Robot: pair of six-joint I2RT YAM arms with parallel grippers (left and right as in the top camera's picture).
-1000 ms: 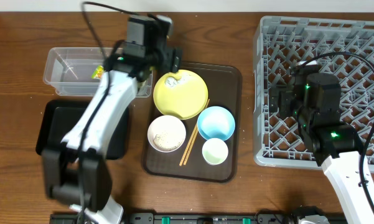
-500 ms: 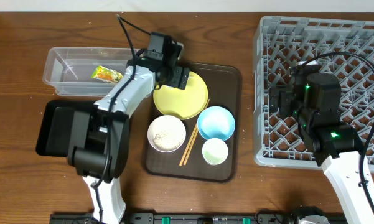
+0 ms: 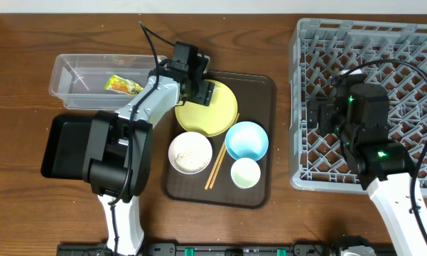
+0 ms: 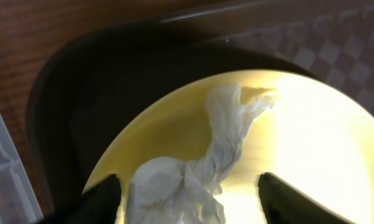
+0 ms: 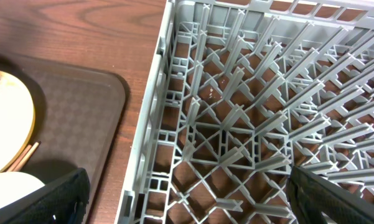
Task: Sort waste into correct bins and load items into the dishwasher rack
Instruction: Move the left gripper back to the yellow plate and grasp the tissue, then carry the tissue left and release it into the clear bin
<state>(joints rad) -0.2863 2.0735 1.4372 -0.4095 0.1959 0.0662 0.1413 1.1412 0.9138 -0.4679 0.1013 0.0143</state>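
Plate (image 3: 207,117), white bowl (image 3: 190,152), blue bowl (image 3: 246,140), cup (image 3: 245,173): four

left end effector (image 4: 187,190): jaws apart, low | right end effector (image 5: 187,196): jaws apart, hovering

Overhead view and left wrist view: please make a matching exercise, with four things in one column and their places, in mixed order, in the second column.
Things:
1. snack wrapper
2. tissue
3. chopsticks
4. rice-like bits

Places:
A. on the yellow plate
B. in the clear tub
C. in the white bowl
D. on the brown tray, between the white bowl and the blue bowl

Pairs: 1-B, 2-A, 3-D, 4-C.
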